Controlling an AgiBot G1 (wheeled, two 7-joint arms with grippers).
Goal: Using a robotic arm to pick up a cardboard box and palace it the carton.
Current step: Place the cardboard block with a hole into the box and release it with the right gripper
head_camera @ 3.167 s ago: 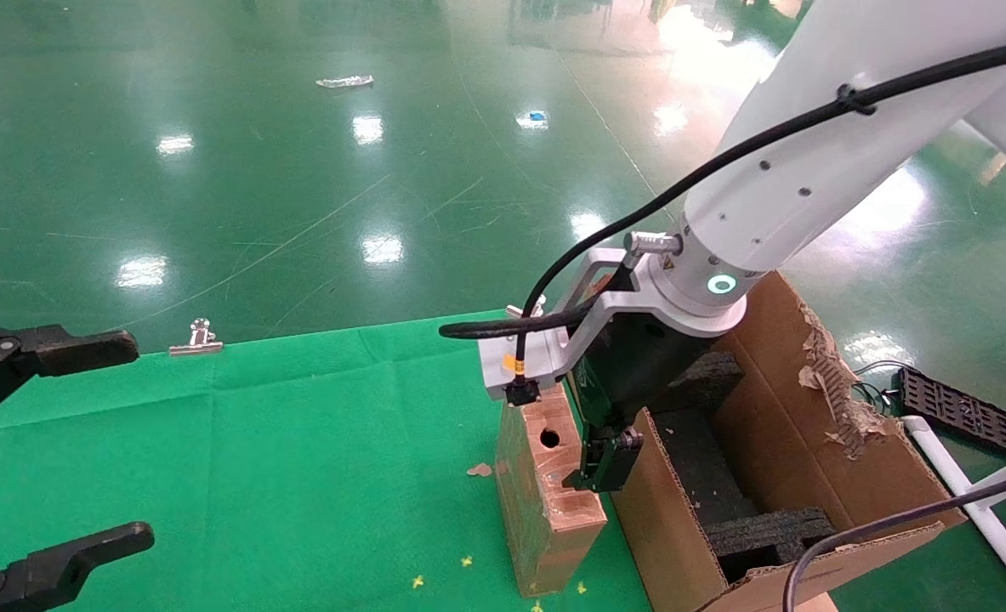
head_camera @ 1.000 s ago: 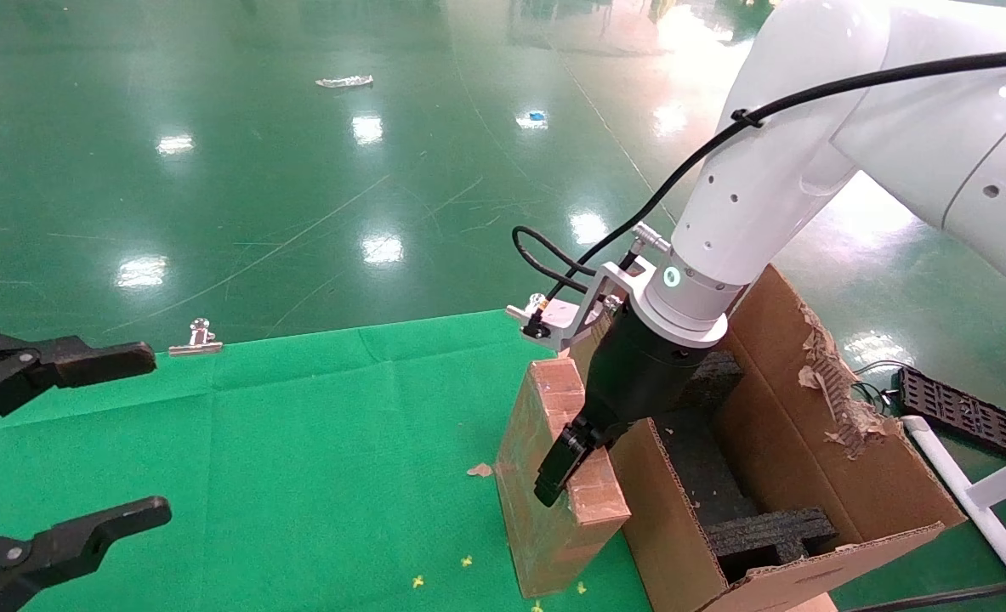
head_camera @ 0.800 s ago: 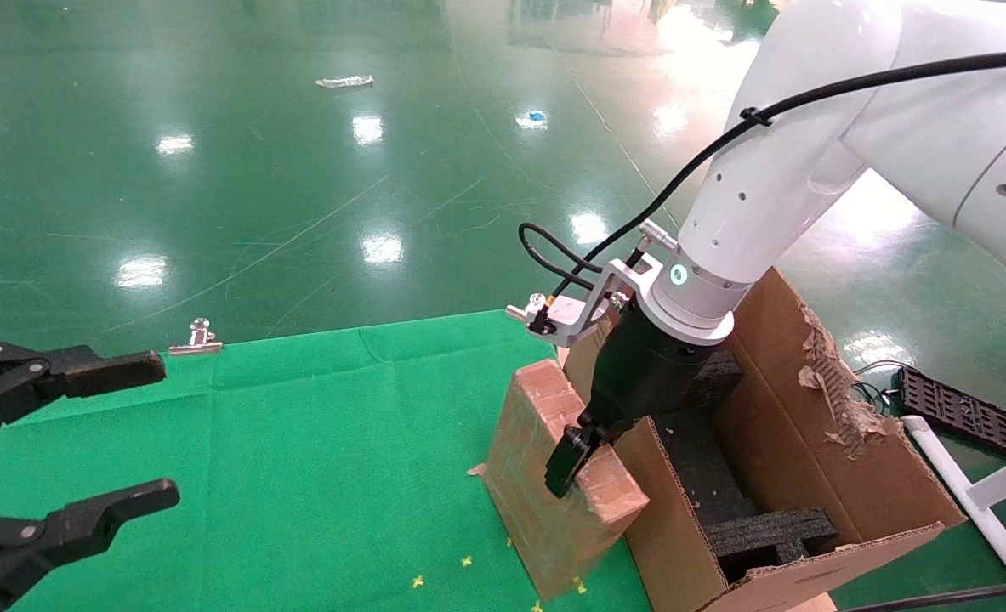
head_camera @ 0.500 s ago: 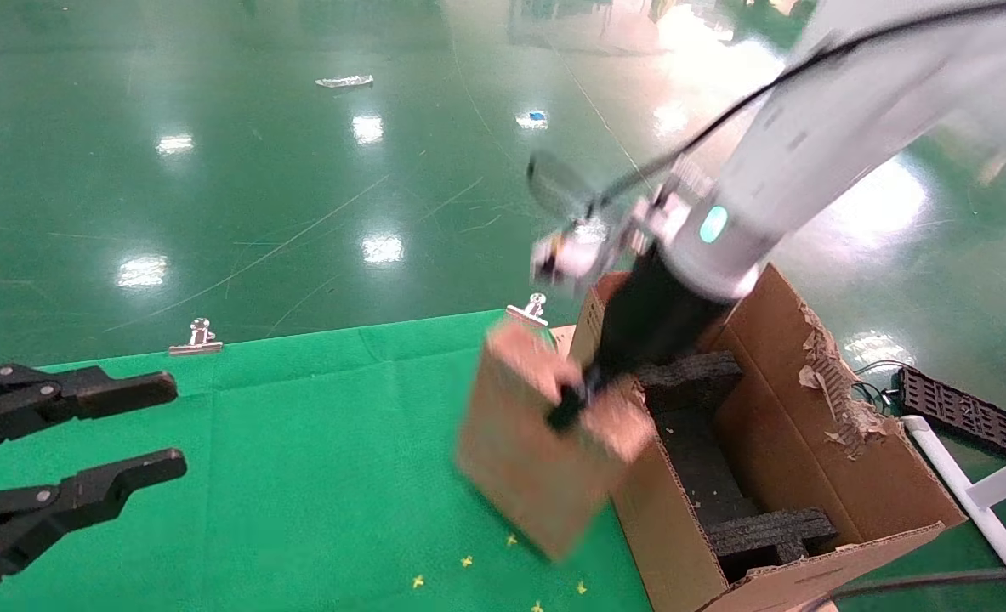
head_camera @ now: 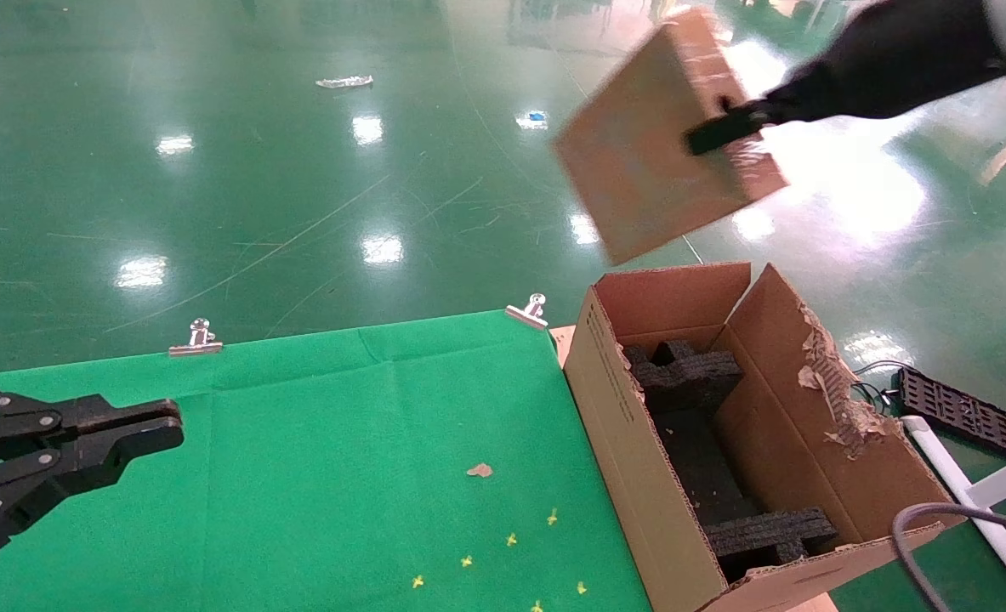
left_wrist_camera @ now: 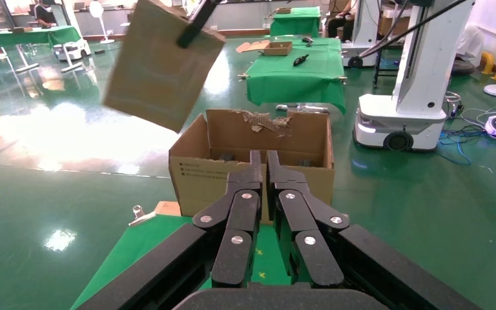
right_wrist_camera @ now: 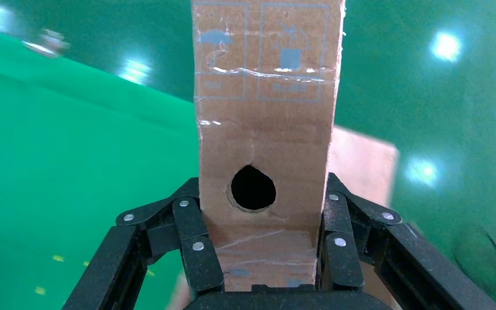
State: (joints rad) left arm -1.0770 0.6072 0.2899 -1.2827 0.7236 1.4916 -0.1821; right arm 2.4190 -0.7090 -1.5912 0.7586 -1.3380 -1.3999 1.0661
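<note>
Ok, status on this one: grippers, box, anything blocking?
Right gripper shut on cardboard box, raised beyond carton's far end. Left gripper shut, idle over green cloth. Carton opening unobstructed.

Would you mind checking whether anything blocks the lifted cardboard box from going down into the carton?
Nothing visible does: the cardboard box, clamped in the right gripper, hangs beyond the far end of the carton, whose flaps stand open.

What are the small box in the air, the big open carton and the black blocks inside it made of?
The cardboard box in the right gripper looks like plain brown cardboard, matte, with clear tape strips and a punched hole. The carton is corrugated cardboard: fluting shows along its cut rim and torn flap. The black inserts look like coarse foam, though that is less certain.
</note>
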